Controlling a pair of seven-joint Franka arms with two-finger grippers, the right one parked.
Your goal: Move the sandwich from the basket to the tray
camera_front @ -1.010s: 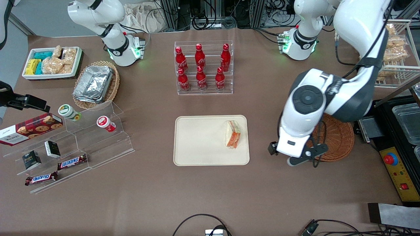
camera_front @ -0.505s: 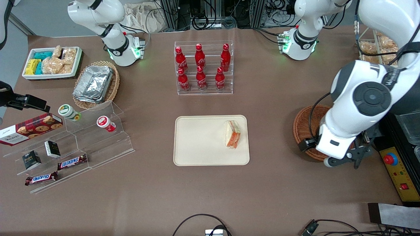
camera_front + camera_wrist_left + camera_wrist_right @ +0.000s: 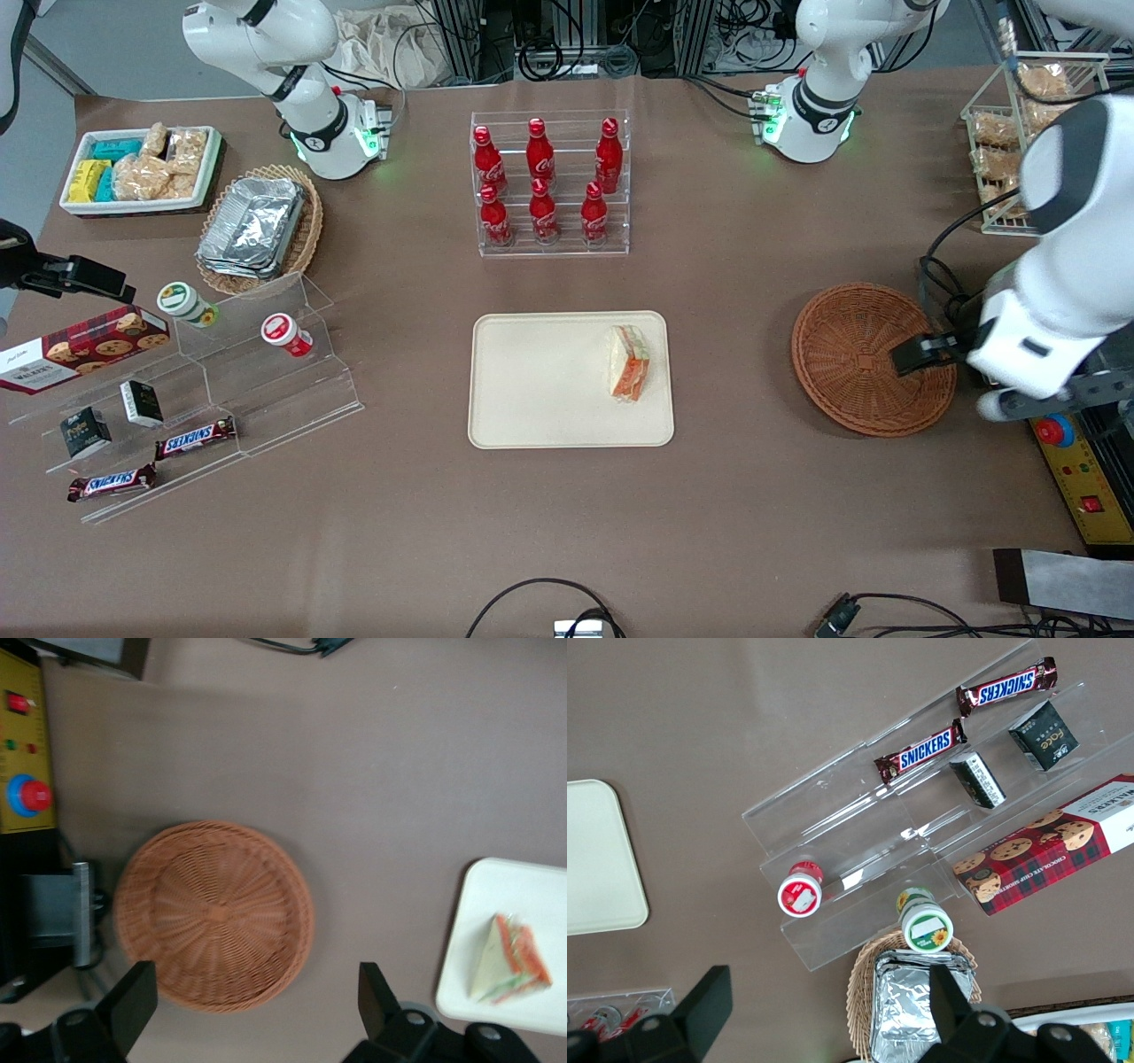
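lying on the tray (image 3: 532, 390), near the edge closest to the basket (image 3: 873, 359), the sandwich (image 3: 627, 362) is seen as a pale bread wedge with orange-red and green layers showing on its cut side. the basket is found bare, so the placing step is judged done. the gripper (image 3: 252, 1005) is held above the basket's rim, jaws spread wide and clamped on nothing; only parking the arm is judged to be needed next.
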